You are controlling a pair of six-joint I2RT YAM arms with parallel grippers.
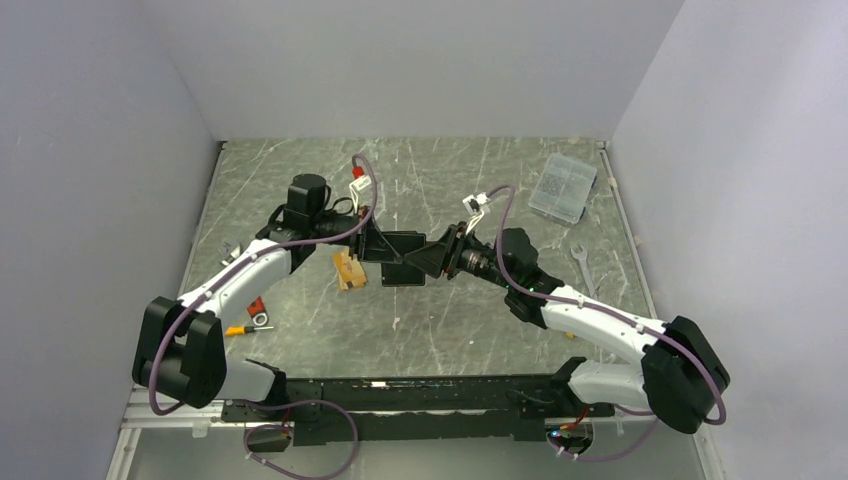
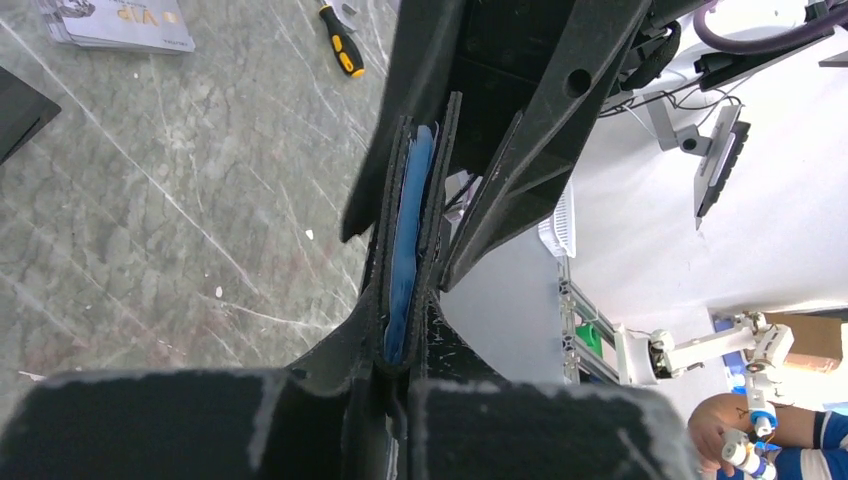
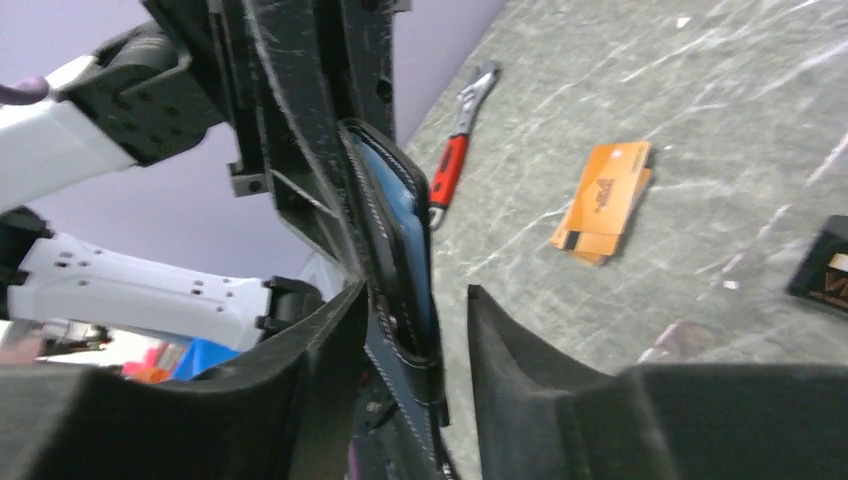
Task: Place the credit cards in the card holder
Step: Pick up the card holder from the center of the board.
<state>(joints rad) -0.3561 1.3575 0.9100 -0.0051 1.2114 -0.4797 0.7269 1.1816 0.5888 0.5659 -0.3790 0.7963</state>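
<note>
My left gripper (image 1: 375, 245) (image 2: 400, 375) is shut on one edge of the black card holder (image 1: 405, 244), held above the table. In the left wrist view the card holder (image 2: 410, 230) is edge-on with its blue lining showing. My right gripper (image 1: 440, 255) (image 3: 415, 290) is open. Its jaws straddle the card holder's other edge (image 3: 400, 240), with a gap on the right side. The orange-gold card (image 1: 348, 268) (image 3: 605, 200) lies on the table. A silver-grey card (image 2: 120, 25) and a black card (image 2: 15, 105) (image 3: 825, 270) also lie flat there.
A clear plastic box (image 1: 562, 187) sits at the back right, with a steel wrench (image 1: 580, 262) near it. A red-handled wrench (image 1: 258, 308) (image 3: 455, 150) and a yellow screwdriver (image 1: 240, 328) (image 2: 340, 40) lie at the left. Grey walls enclose the table.
</note>
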